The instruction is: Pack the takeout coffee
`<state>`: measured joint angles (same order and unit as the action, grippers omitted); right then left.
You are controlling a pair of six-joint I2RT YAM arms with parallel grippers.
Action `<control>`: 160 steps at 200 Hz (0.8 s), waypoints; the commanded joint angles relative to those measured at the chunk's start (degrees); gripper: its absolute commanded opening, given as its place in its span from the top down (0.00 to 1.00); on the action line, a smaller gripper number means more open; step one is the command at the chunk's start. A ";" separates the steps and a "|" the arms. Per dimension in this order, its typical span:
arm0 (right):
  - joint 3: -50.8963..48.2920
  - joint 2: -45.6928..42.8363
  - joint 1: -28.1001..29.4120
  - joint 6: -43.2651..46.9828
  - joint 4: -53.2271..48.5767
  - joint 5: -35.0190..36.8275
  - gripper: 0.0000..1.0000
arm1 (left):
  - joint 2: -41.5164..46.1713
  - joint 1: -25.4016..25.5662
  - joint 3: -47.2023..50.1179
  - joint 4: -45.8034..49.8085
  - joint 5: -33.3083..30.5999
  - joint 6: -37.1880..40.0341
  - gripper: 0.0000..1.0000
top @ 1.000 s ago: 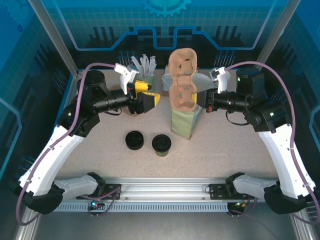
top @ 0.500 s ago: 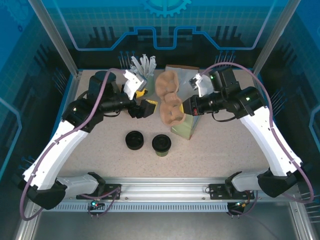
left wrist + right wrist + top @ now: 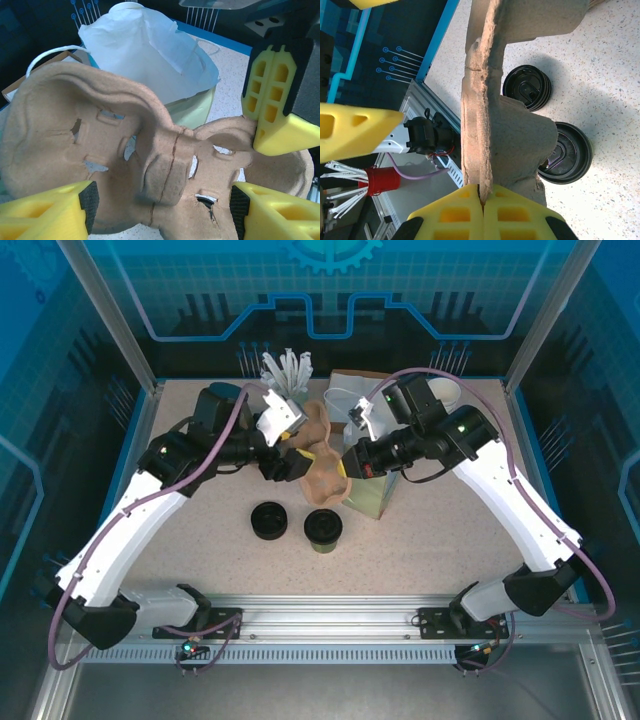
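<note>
While the right claw [image 3: 482, 197] pinches the carrier [image 3: 510, 135] edge, left claw [image 3: 162, 202] gapes wide.

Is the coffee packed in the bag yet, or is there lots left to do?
Not yet. Nothing looks packed: the takeout coffee stands on the table, outside the paper bag. In hand: the right gripper pinches the edge of the cardboard cup carrier, with the left gripper open close to it. Left to do: probably get the coffee into the carrier and the bag.
</note>
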<state>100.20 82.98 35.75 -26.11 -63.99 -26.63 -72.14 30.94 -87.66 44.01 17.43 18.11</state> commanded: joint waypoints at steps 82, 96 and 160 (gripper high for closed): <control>2.63 0.86 1.61 0.15 -2.80 -1.80 1.00 | -5.02 3.86 0.12 1.96 -4.69 7.84 0.41; 2.78 0.78 1.69 0.37 -3.05 -1.89 1.00 | -5.36 3.92 0.34 1.74 -4.83 8.16 0.41; 2.76 0.78 1.86 0.99 -3.51 -2.28 1.00 | -6.55 4.79 0.03 2.60 -2.73 8.99 0.41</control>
<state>101.30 83.61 36.49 -25.87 -66.26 -27.46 -78.19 34.89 -87.61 44.80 13.30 25.47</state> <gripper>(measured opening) 0.032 0.590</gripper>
